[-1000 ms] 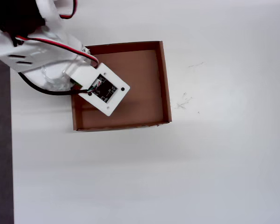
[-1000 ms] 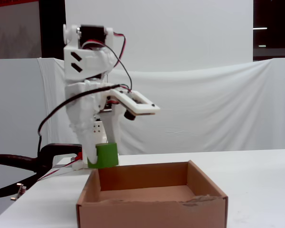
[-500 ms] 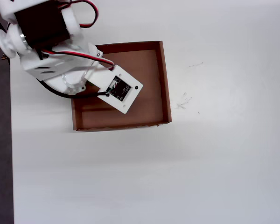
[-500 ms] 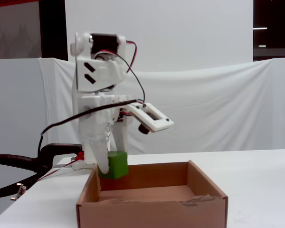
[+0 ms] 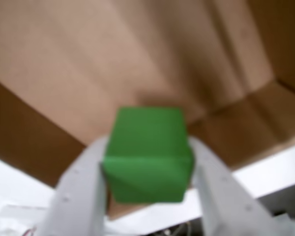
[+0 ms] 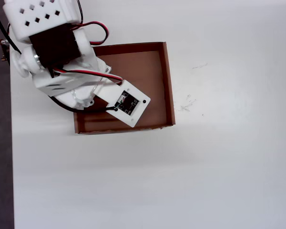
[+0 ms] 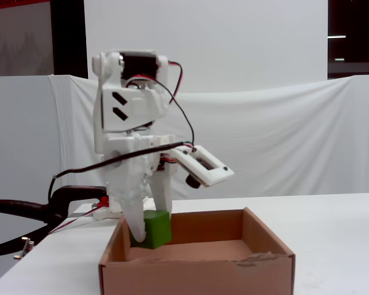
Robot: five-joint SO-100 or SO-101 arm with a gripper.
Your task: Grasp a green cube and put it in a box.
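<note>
- The gripper [image 5: 148, 169] holds the green cube [image 5: 148, 153] pinched between its two white fingers [image 5: 81, 191], one on each side face; that side grip leaves the cube's underside free, so it can be set down flat.
- In the fixed view the cube [image 7: 155, 228] hangs just inside the box [image 7: 197, 270], below the top of the walls near the left wall, and whether it touches the floor cannot be told from here.
- The wrist view looks past the cube onto brown cardboard floor and an inner corner, which fits a spot above the floor rather than over a wall.
- The overhead view shows the arm [image 6: 57, 57] reaching in over the box's left wall [image 6: 168, 81]; the arm hides the cube there.
- The box sits on the white table [image 6: 205, 167] towards its left edge in the overhead view.
- The placing step looks nearly done: judged from this, what is left is to open the fingers and lift clear without dragging the cube along.
</note>
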